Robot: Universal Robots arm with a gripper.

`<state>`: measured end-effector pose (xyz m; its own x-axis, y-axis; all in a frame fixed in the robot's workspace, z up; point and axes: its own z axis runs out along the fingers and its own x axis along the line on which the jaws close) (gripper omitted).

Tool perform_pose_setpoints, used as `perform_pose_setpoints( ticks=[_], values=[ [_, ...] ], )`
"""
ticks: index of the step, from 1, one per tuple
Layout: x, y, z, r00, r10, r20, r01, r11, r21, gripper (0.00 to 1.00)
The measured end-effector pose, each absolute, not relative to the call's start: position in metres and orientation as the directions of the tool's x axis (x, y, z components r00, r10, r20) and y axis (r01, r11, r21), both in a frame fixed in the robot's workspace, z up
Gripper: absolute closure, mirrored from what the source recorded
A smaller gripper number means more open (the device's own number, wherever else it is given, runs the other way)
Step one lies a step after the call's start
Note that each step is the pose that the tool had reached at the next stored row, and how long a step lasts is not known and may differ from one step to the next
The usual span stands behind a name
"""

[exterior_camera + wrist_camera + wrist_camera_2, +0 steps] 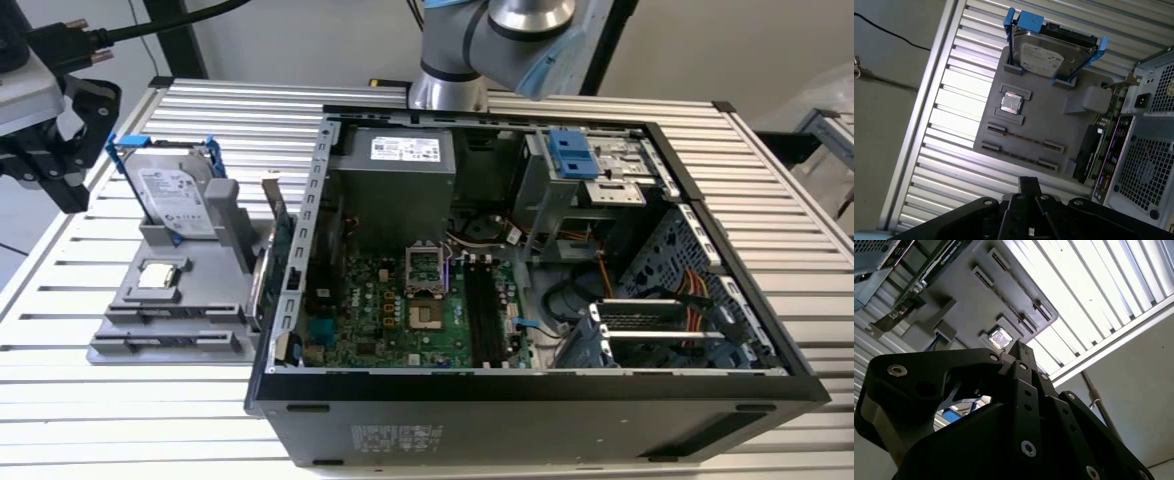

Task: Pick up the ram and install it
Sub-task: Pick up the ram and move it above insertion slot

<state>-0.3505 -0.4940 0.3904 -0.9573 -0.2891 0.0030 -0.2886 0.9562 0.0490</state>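
The ram [1024,139] shows as a thin dark strip standing on edge between end clips on the grey holder [1054,125], with a second like strip [1019,156] beside it. In the exterior view the holder [174,300] lies left of the open computer case [534,385]. The motherboard's black memory slots [487,315] run along the board inside the case. My gripper [60,165] hangs high above the table, off the holder's left side in the exterior view. In both wrist views its fingers meet at one tip [1029,184] [1020,347], shut with nothing between them, well above the holder.
On the holder stand a silver hard drive in a blue frame [174,195], a processor chip [160,273] and an upright card with a metal bracket [274,240]. The arm's base [447,80] rises behind the case. Everything rests on a slatted aluminium table [134,400].
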Motion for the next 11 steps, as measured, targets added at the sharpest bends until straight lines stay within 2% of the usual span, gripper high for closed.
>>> perform_pose_setpoints(
  ticks=[11],
  values=[
    [-0.3504, -0.4941, 0.3905, -0.953, -0.302, 0.003, -0.302, 0.952, 0.049, 1.00]
  ],
)
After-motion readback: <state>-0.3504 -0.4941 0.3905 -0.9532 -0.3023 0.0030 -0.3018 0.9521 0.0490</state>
